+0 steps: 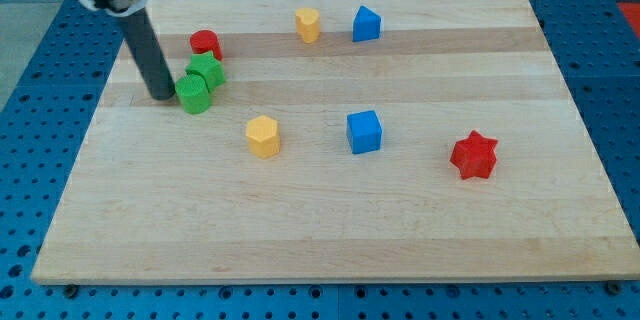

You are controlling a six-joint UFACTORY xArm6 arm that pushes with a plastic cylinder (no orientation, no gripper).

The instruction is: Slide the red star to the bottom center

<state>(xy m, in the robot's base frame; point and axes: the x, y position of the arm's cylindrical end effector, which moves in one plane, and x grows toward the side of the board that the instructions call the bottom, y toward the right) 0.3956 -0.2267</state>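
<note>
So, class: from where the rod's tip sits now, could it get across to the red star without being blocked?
Probably yes. My tip is at the view's left, touching the green blocks; the red star lies far right. The yellow block and blue cube stand between, but bare board below them leaves a path.

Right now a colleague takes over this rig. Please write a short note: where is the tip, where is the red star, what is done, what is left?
My tip is at the view's upper left, against the left side of a green block, far from the red star.
The red star sits at the view's right, mid-height, untouched.
Done: nothing visible.
Left: go to the star and push it toward the view's left and down to bottom center.
</note>
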